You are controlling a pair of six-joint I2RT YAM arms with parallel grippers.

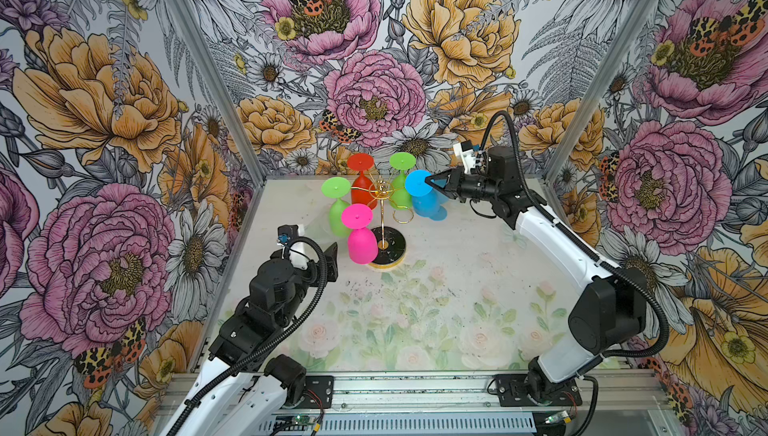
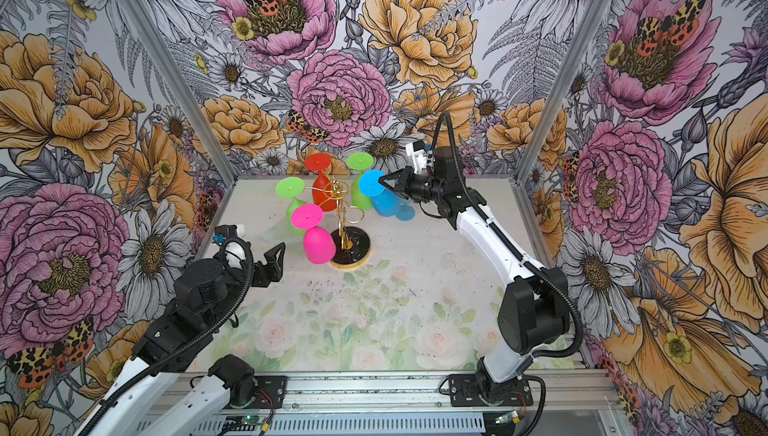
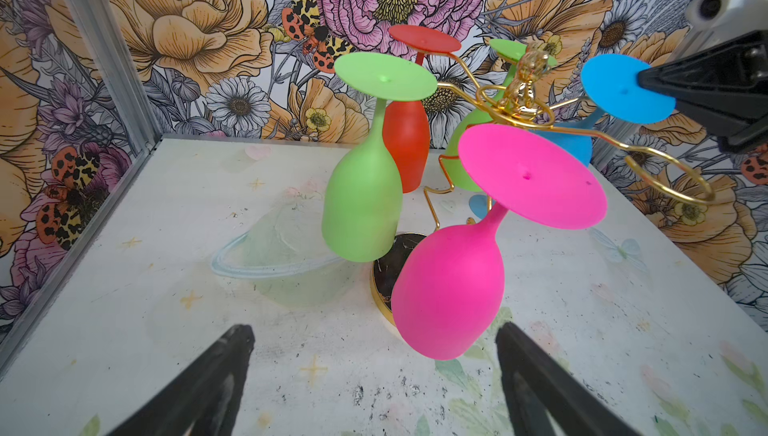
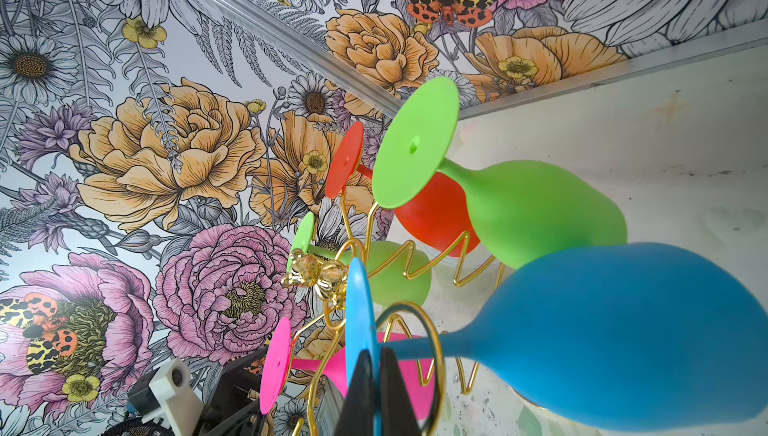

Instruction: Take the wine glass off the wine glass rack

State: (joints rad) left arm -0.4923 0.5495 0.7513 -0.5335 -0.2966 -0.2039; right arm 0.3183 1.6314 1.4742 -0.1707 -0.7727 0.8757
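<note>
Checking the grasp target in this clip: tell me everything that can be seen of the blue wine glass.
The blue wine glass is matte and opaque and looks like plastic or silicone. It has a flat round foot, a thin stem and a rounded bowl. It hangs upside down and tilted, foot uppermost, to the right of the wine glass rack in both top views. In the right wrist view its stem only overlaps one empty gold loop arm. The right gripper has its fingers shut on the edge of the foot.
</note>
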